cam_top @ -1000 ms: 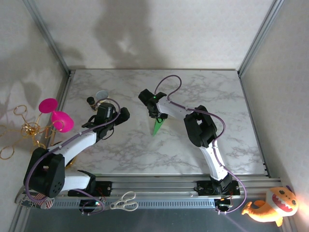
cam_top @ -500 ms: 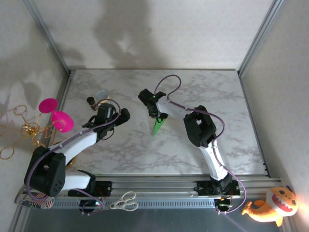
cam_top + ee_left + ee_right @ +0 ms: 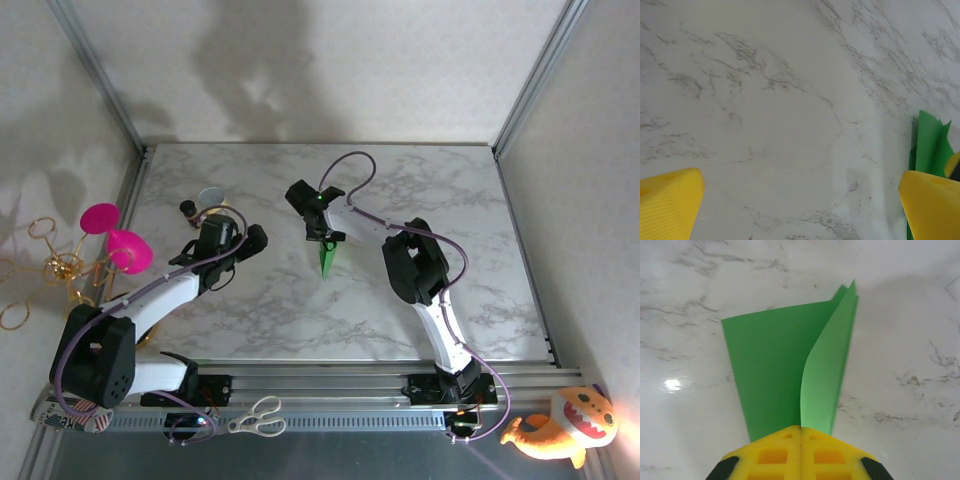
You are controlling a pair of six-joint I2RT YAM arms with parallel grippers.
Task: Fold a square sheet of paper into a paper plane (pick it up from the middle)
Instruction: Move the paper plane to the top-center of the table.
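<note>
The marble tabletop point(image 3: 250, 330) carries everything that matters here, and the whole business sits around its middle, a little toward the left edge. Both my arms reach in from the near edge. The right one is bent over the centre, and the left one stops short on the left side.

The paper plane point(image 3: 325, 262) is a narrow green dart near the middle of the tabletop. From above, its long axis runs from the far edge toward the near edge and tapers to a point at the near end. I cannot tell whether that point rests on the marble or hangs just over it.

My right gripper point(image 3: 325, 240) sits at the far end of the dart, jaws fully closed and pinching the folded paper between them. In the right wrist view the paper plane point(image 3: 775, 375) runs straight out from the right gripper point(image 3: 801, 432). One flap curls loose on the right, so the layers are not pressed flat.

My left gripper point(image 3: 255, 237) is spread as wide as it goes and holds nothing. The plane lies to its right, near but apart. In the left wrist view the left gripper point(image 3: 800, 200) has bare marble between its jaws, and the paper plane point(image 3: 927, 137) stands just past the right-hand jaw.

I judge the right arm the nearer one, since it already has the paper. The left must travel toward the right edge, across the dart's length, to help.
</note>
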